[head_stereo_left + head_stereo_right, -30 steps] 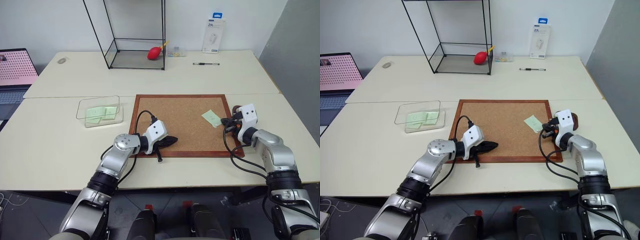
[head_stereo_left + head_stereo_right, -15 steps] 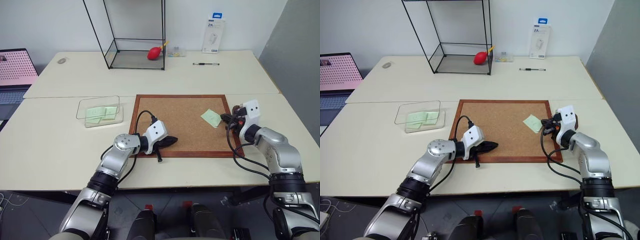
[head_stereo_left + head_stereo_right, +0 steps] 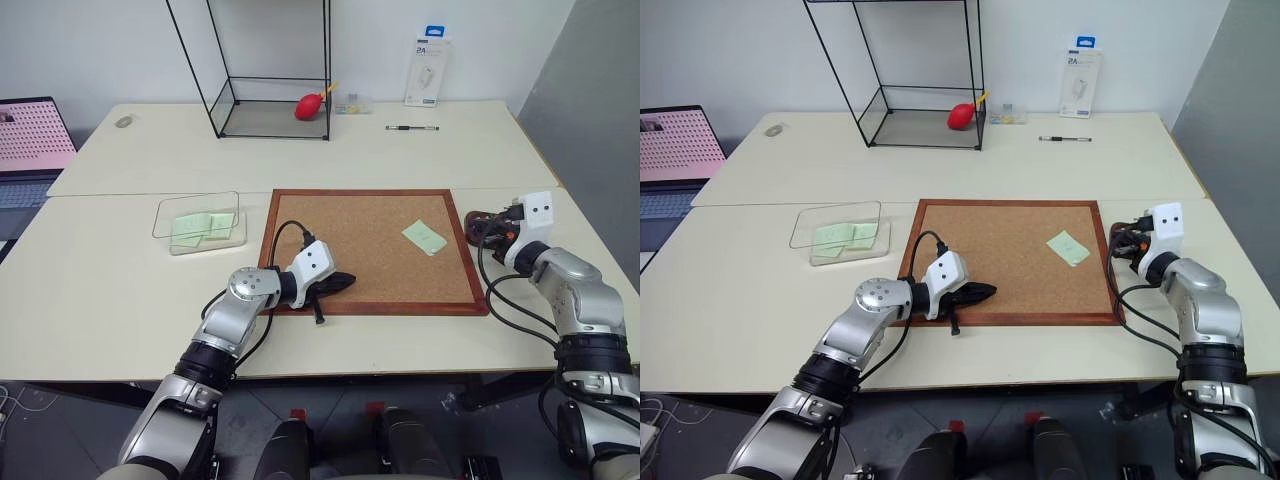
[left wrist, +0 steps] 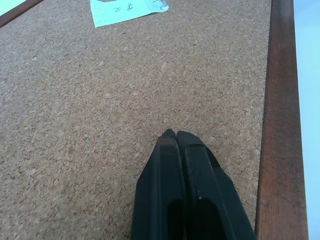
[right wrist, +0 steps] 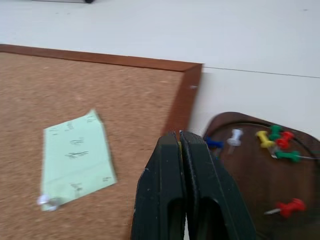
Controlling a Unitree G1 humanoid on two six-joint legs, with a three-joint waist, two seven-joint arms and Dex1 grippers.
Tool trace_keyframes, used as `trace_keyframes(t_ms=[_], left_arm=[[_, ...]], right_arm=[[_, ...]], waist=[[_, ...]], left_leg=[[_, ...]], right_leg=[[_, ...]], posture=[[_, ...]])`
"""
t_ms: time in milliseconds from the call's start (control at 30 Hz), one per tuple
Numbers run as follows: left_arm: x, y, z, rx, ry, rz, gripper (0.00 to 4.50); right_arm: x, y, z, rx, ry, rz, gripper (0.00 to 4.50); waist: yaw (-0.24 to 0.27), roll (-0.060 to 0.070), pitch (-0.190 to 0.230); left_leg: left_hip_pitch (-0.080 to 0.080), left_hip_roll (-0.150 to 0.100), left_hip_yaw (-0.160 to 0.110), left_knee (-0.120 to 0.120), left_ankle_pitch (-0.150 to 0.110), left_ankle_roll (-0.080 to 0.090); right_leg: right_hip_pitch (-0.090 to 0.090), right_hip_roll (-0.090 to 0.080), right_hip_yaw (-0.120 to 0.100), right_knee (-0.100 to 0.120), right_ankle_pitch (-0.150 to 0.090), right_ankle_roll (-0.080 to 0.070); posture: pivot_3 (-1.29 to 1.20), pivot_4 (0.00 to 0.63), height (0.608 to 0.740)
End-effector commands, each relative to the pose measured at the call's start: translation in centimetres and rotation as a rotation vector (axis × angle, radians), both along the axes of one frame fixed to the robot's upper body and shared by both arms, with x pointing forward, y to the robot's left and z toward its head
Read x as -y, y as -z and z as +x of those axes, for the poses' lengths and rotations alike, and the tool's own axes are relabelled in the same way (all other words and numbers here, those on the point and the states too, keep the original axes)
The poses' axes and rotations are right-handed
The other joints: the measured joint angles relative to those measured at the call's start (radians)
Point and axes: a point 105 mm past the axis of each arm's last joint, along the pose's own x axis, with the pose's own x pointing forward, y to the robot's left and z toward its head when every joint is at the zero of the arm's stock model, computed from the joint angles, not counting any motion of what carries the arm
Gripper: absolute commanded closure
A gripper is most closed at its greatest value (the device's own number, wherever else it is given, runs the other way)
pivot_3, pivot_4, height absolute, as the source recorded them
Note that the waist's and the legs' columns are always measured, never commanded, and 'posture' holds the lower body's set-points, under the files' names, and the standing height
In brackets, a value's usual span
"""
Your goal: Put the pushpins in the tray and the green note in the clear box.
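Note first that the left gripper (image 3: 345,281) lies at the near edge of the cork board (image 3: 360,235), jaws pressed together and empty. The right gripper (image 5: 180,136) hangs over the tray beside the board's right frame edge, jaws likewise together; whether a pin sits between them cannot be told. Observe that the tray, just off the board's right edge, already holds several pushpins (image 5: 275,140): yellow, red, green, blue and white. The green note (image 3: 425,236) lies on the right half of the board, with one clear pin (image 5: 49,201) at its corner, apparently fastening it. Farther left on the table, the clear box (image 3: 200,222) holds green slips. Judge the pins mostly cleared; the last pin and this note remain.
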Motion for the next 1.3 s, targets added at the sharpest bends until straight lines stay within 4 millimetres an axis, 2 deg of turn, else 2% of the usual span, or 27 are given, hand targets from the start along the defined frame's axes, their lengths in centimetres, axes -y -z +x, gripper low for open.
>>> trace_keyframes(t_ms=[33, 200, 233, 300, 433, 633, 700, 800, 933, 1067, 1300], left_arm=[[-1.1, 2.2, -0.3, -0.058, -0.026, 0.079, 4.50], [-1.4, 2.2, -0.3, -0.057, -0.033, 0.080, 4.50], [-1.4, 2.2, -0.3, -0.056, -0.033, 0.081, 4.50], [-1.4, 2.2, -0.3, -0.056, -0.034, 0.082, 4.50], [-1.5, 2.2, -0.3, -0.056, -0.034, 0.082, 4.50], [-1.3, 2.3, -0.4, -0.057, -0.030, 0.082, 4.50], [-1.3, 2.4, -0.4, -0.057, -0.029, 0.083, 4.50], [-1.3, 2.4, -0.4, -0.057, -0.029, 0.083, 4.50], [-1.3, 2.4, -0.3, -0.057, -0.032, 0.081, 4.50], [-1.3, 2.4, -0.3, -0.056, -0.032, 0.079, 4.50], [-1.3, 2.3, -0.2, -0.055, -0.035, 0.077, 4.50]], right_arm=[[2.1, -1.5, 1.0, 0.058, 0.090, -0.060, 4.50], [2.9, -0.9, 1.6, 0.036, 0.119, -0.089, 4.50], [2.9, -0.9, 1.7, 0.036, 0.119, -0.090, 4.15], [2.9, -0.9, 1.9, 0.034, 0.115, -0.090, 3.85], [2.7, -1.0, 2.0, 0.034, 0.102, -0.092, 2.94], [2.5, -2.3, 1.9, 0.085, 0.073, -0.116, 1.84], [2.1, -3.0, 1.7, 0.113, 0.042, -0.115, 1.84], [0.0, -3.1, 0.7, 0.119, -0.097, -0.094, 1.84], [-3.0, -1.9, -1.2, 0.084, -0.265, -0.077, 1.84], [-5.2, -0.8, -2.3, 0.047, -0.360, -0.066, 1.84], [-6.5, 0.7, -2.4, 0.010, -0.411, -0.123, 1.84]], waist=[[0.000, 0.000, 0.000], [-0.002, 0.000, 0.000], [-0.003, 0.000, 0.000], [-0.003, 0.000, 0.000], [-0.004, 0.000, 0.000], [-0.004, 0.000, 0.000], [-0.004, 0.000, 0.000], [-0.003, 0.000, 0.000], [-0.003, 0.000, 0.000], [-0.004, 0.000, 0.000], [-0.003, 0.000, 0.000]], left_leg=[[0.000, 0.000, 0.000, 0.000, 0.000, 0.000], [0.000, 0.000, 0.000, 0.000, 0.000, 0.000], [0.000, 0.000, 0.000, 0.000, 0.000, 0.000], [0.000, 0.000, 0.000, 0.000, 0.000, 0.000], [0.000, 0.000, 0.000, 0.000, 0.000, 0.000], [0.000, 0.000, 0.000, 0.000, 0.000, 0.000], [0.000, 0.000, 0.000, 0.000, 0.000, 0.000], [0.000, 0.000, 0.000, 0.000, 0.000, 0.000], [0.000, 0.000, 0.000, 0.000, 0.000, 0.000], [0.000, 0.000, 0.000, 0.000, 0.000, 0.000], [0.001, 0.000, 0.000, 0.000, 0.000, 0.000]], right_leg=[[0.000, 0.000, 0.000, 0.000, 0.000, 0.000], [0.000, 0.000, 0.000, 0.000, 0.000, 0.000], [0.000, 0.000, 0.000, 0.000, 0.000, 0.000], [0.000, 0.000, 0.000, 0.000, 0.000, 0.000], [0.000, 0.000, 0.000, 0.000, 0.000, 0.000], [0.000, 0.000, 0.000, 0.000, 0.000, 0.000], [0.000, 0.000, 0.000, 0.000, 0.000, 0.000], [0.000, 0.000, 0.000, 0.000, 0.000, 0.000], [0.000, 0.000, 0.000, 0.000, 0.000, 0.000], [0.000, 0.000, 0.000, 0.000, 0.000, 0.000], [0.000, 0.000, 0.000, 0.000, 0.000, 0.000]], posture=[[0.00, 0.150, 0.740], [0.00, 0.150, 0.740], [0.00, 0.150, 0.740], [0.00, 0.150, 0.740], [0.00, 0.150, 0.740], [0.00, 0.150, 0.740], [0.00, 0.150, 0.740], [0.00, 0.150, 0.740], [0.00, 0.150, 0.740], [0.00, 0.150, 0.740], [0.00, 0.150, 0.740]])
